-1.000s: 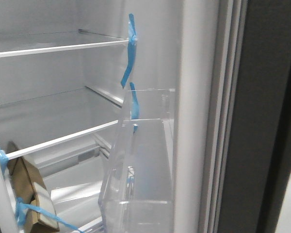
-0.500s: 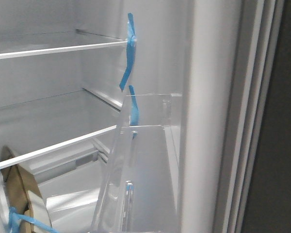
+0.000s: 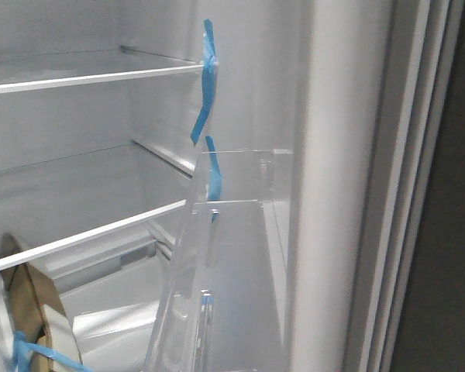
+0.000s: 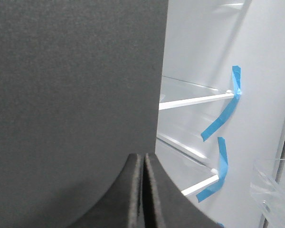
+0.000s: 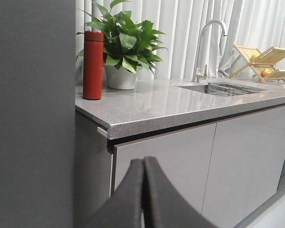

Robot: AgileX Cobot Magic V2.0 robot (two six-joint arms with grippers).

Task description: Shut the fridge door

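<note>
The left gripper (image 4: 143, 190) had its two dark fingers pressed flat together, only a thin seam showing between them, with nothing held. The right gripper (image 5: 143, 194) stood the same way, fingers meeting along a narrow line and empty. Neither arm appeared in the front view.

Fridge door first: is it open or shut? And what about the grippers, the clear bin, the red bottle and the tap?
fridge door: open, inner liner facing the shelves.
clear bin: on the door, looks empty.
left gripper: shut, holding nothing.
right gripper: shut, holding nothing.
red bottle: upright on the counter, lid on.
tap: no water seen running.
</note>
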